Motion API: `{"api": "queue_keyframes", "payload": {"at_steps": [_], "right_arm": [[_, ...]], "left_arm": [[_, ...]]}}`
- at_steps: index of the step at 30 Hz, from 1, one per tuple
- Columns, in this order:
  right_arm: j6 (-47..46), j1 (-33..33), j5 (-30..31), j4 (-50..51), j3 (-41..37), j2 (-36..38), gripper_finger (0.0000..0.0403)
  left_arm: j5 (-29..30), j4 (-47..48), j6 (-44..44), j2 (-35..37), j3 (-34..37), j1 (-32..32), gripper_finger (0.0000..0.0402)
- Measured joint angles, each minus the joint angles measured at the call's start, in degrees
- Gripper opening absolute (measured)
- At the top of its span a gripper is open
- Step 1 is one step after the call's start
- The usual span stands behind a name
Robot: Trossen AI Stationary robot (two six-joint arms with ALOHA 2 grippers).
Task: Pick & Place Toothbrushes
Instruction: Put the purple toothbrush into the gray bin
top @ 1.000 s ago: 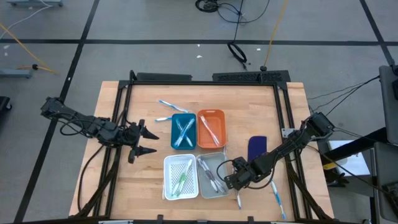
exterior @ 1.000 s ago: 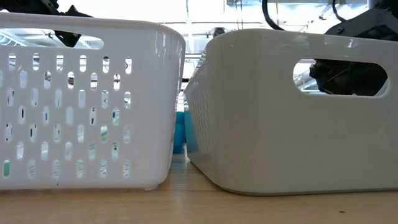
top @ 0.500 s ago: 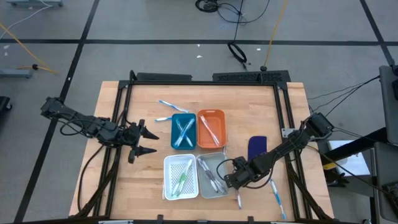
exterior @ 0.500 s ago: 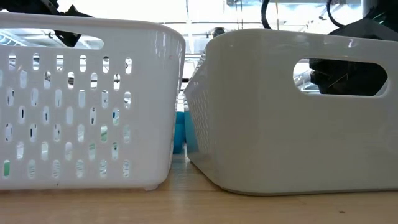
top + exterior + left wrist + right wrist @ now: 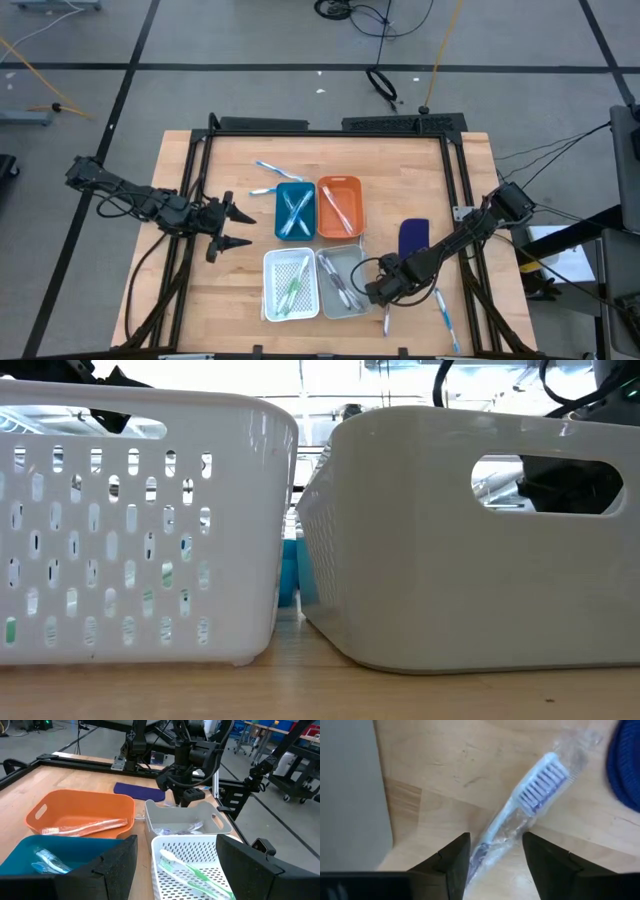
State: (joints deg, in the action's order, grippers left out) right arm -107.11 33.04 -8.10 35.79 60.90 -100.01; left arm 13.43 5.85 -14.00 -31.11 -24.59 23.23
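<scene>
A white-and-purple toothbrush [image 5: 540, 787] in a clear wrapper lies flat on the wood table next to the grey tray [image 5: 341, 280]. My right gripper [image 5: 496, 841] points down at it, open, one finger on each side of its handle. In the high view this gripper [image 5: 384, 299] stands just over that toothbrush [image 5: 385, 320]. My left gripper [image 5: 238, 227] hovers open at the table's left, holding nothing. More toothbrushes lie in the blue tray [image 5: 295, 210], the orange tray [image 5: 340, 207], the white perforated tray [image 5: 290, 283] and the grey tray.
Two loose toothbrushes [image 5: 265, 170] lie on the table beyond the blue tray, and another [image 5: 446, 316] near the front right. A dark blue pad [image 5: 413, 240] lies right of the trays. A black frame [image 5: 330, 127] borders the table.
My right gripper has tipped more steeply downward and shifted slightly toward the table's near right, over the toothbrush beside the grey tray. The toothbrush has stayed where it was.
</scene>
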Motion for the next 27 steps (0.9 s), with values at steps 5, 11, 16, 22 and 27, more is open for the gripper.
{"api": "queue_keyframes", "payload": {"at_steps": [5, 11, 16, 22, 27], "right_arm": [[-0.06, 0.0, 0.4, -0.4, 0.08, 0.09, 0.0155], [-1.65, 0.16, 0.32, -1.35, 0.13, -0.28, 0.0133], [-1.77, 0.44, 0.37, -1.28, 0.31, -1.22, 0.011], [-1.79, 0.35, 1.92, 0.08, 0.31, -1.29, 0.0062], [-1.77, 0.35, 2.82, 0.88, 0.31, -1.29, 0.0014]], "left_arm": [[-0.01, 0.0, -0.04, 0.0, -0.01, -0.01, 0.0271], [-0.02, 0.0, -0.06, 0.0, -0.01, -0.01, 0.0271], [-0.02, 0.0, -0.06, 0.0, -0.01, 0.0, 0.0271], [0.0, 0.0, -0.02, 0.0, -0.01, 0.01, 0.0271], [-0.02, 0.0, -0.22, 0.0, 0.0, -0.01, 0.0271]]}}
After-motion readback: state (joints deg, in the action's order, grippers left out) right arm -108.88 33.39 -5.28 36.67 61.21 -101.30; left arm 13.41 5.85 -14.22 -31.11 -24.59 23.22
